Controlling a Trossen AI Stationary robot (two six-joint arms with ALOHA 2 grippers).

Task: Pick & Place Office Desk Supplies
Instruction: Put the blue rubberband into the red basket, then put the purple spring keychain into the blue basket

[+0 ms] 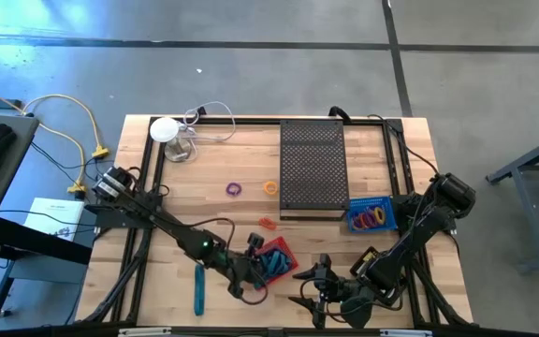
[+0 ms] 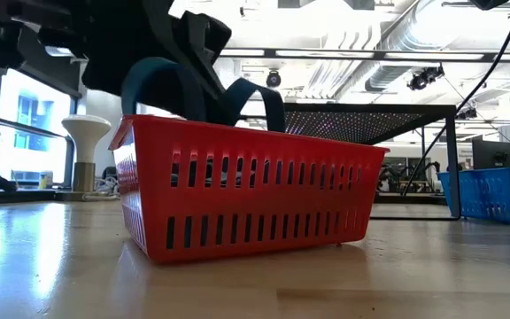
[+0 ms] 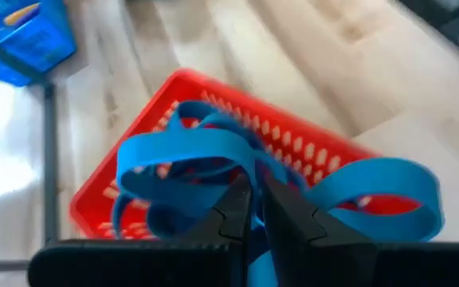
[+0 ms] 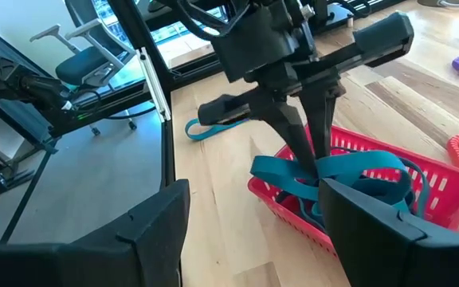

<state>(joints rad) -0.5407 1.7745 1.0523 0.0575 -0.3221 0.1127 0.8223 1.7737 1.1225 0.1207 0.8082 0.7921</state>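
Observation:
My left gripper (image 3: 253, 198) is over the red slotted basket (image 2: 246, 199), near the table's near edge, and is shut on a bundle of blue elastic bands (image 3: 190, 151). The loops rise above the basket's rim (image 2: 237, 93). My right gripper (image 4: 253, 203) waits open just to the right of the basket (image 1: 279, 253), well above the table, touching nothing. A teal elastic band lies flat on the wood to the left of the basket. A purple ring (image 1: 235, 189), an orange ring (image 1: 270, 187) and a red coil (image 1: 267, 223) lie loose mid-table. My left gripper pinches the blue bands between its two fingers (image 4: 309, 143), at the place where several loops cross (image 3: 255, 171). The fingers come from above, pointing down into the basket. Loops spread out to both sides of the fingers (image 3: 389, 191), and their lower parts sit inside the red basket.
A black perforated tray (image 1: 312, 168) stands at the far middle of the table. A blue basket (image 1: 371, 215) holding coloured rings is at the tray's near right corner. A white round object with a cable (image 1: 165, 129) stands at the far left.

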